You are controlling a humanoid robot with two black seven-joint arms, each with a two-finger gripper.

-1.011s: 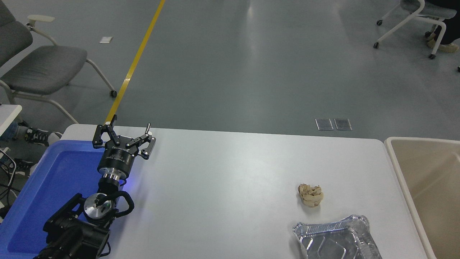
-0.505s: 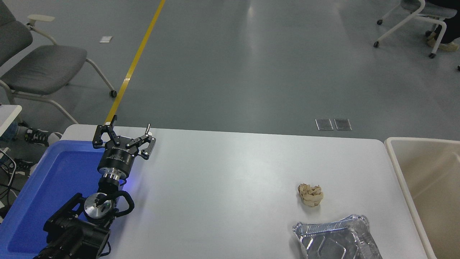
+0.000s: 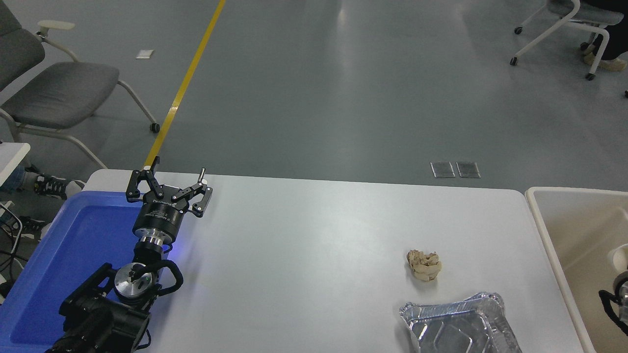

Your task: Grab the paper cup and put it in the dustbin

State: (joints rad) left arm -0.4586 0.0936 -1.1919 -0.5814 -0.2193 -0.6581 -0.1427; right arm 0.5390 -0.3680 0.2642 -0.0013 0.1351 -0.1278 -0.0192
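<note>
**Cream-beige bin at the right edge, cup rim inside it**

Cream-beige plastic: the dustbin (image 3: 539, 215) stands against the table's right end, thick rounded rim, cut off by the picture's right edge. Inside it, at the very edge of view, a pale curved rim shows, seemingly the paper cup (image 3: 619, 256); only a sliver is visible, so its attitude cannot be told.

Black: part of the right arm (image 3: 615, 301) enters at the right edge, just below that rim and over the bin's interior. A dark cable loop and a metallic ring are all that show. The right gripper itself lies outside the picture, so its jaws cannot be reported.

Black, parked: the left gripper (image 3: 178, 172) at the lower left, pointing away from the camera over the table's far left corner. Its two fingers stand spread wide apart with nothing between them. A blue glow lies on the table beside its wrist.

White: the table (image 3: 304, 255), rounded corners.

Blue plastic: a tray (image 3: 73, 245) at the table's left end, partly under the left arm.

Tan: a crumpled paper ball (image 3: 424, 265) right of centre, lying alone.

Foil: a shiny tray (image 3: 456, 326) at the near edge, just in front of the paper ball, not touching it.

Grey: a chair (image 3: 54, 93) on the floor at upper left; a yellow floor line (image 3: 186, 83) runs past it toward the table.
</note>
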